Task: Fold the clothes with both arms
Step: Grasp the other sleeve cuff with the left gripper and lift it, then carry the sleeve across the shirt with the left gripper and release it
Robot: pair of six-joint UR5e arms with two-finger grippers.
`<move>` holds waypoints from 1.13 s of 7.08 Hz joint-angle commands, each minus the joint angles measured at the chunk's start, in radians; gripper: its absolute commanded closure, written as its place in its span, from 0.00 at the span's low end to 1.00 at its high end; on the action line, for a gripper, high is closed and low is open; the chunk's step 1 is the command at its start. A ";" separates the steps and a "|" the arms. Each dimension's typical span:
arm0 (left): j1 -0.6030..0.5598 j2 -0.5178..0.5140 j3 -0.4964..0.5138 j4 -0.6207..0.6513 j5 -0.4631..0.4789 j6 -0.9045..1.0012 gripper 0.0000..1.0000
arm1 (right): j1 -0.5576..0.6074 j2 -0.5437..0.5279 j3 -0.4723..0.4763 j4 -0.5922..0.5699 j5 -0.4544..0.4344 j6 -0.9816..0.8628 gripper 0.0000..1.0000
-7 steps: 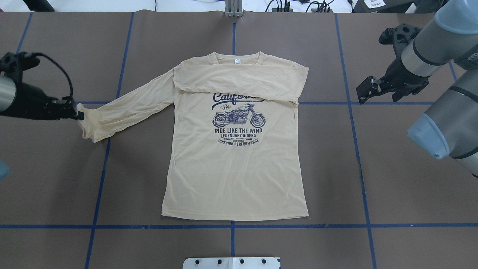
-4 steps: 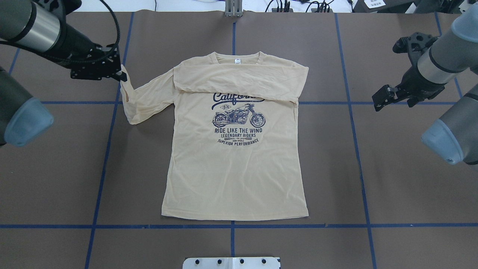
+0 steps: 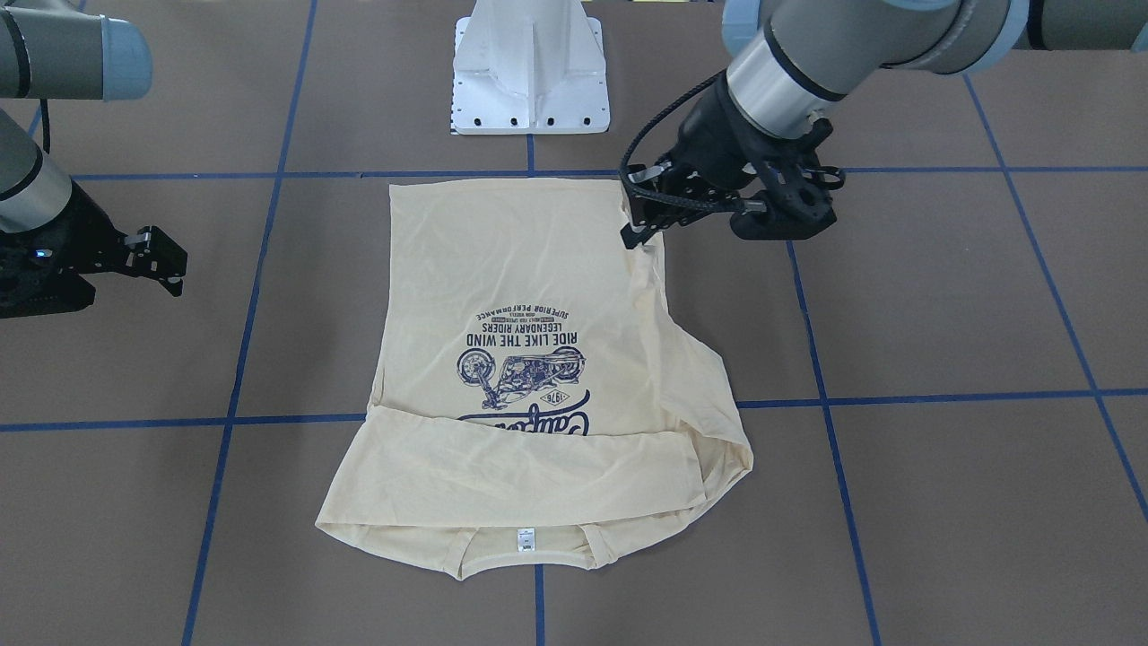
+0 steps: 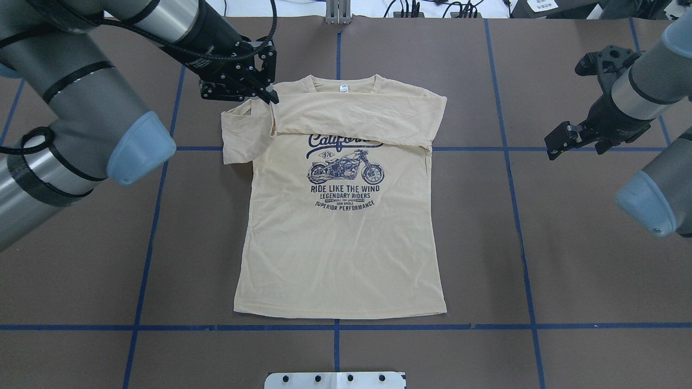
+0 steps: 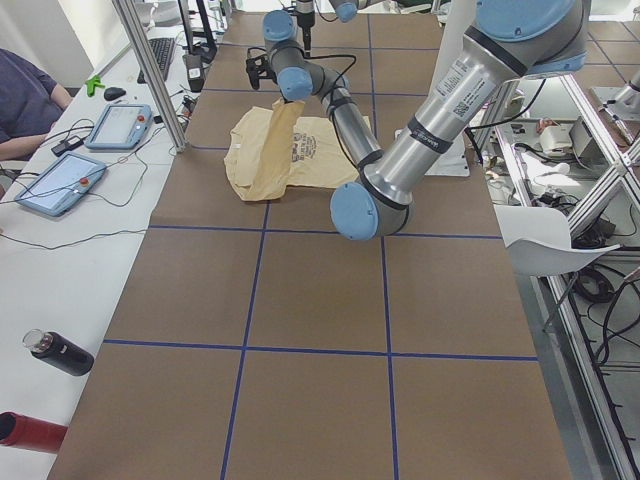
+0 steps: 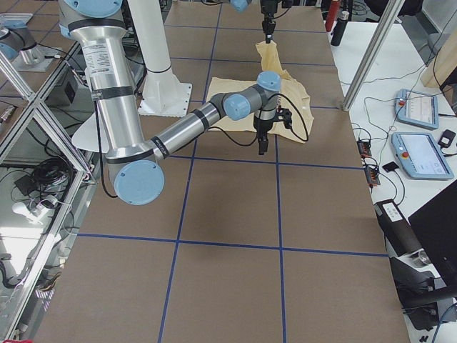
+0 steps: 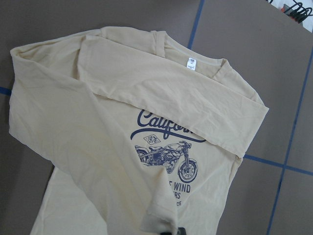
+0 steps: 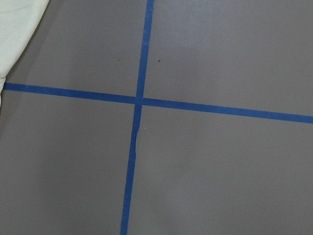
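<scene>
The cream T-shirt (image 4: 340, 243) lies flat, print up, collar at the far side, with one sleeve folded across its chest. My left gripper (image 4: 268, 97) is shut on the cuff of the other sleeve (image 4: 238, 135) and holds it raised over the shirt's shoulder. From the front view, that sleeve (image 3: 682, 359) hangs from the left gripper (image 3: 633, 235) down to the shoulder. The left wrist view looks down on the shirt (image 7: 98, 147). My right gripper (image 4: 556, 141) hovers open and holding nothing, off the shirt's other side, and shows again as the gripper on the left in the front view.
Blue tape lines (image 4: 508, 162) grid the brown table. The white pedestal base (image 3: 529, 81) stands at the robot's edge. Along the far side runs a bench with tablets (image 5: 60, 185), bottles (image 5: 55, 352) and a seated person (image 5: 25, 100). A metal post (image 5: 150, 70) rises beside it.
My left gripper has carried the sleeve cuff from far out on the left, up and inward to above the shirt's shoulder. The right gripper drew back slightly to the right.
</scene>
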 commanded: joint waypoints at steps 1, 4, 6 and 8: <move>0.065 -0.051 0.141 -0.175 0.010 -0.093 1.00 | -0.001 0.000 0.000 0.000 0.001 0.001 0.00; 0.080 -0.134 0.326 -0.288 0.047 -0.118 1.00 | -0.001 -0.003 -0.004 0.000 0.000 0.003 0.00; 0.102 -0.162 0.362 -0.302 0.076 -0.152 1.00 | -0.003 -0.003 -0.015 0.000 -0.004 0.006 0.00; 0.146 -0.185 0.480 -0.445 0.145 -0.167 1.00 | -0.003 0.003 -0.020 0.000 -0.004 0.015 0.00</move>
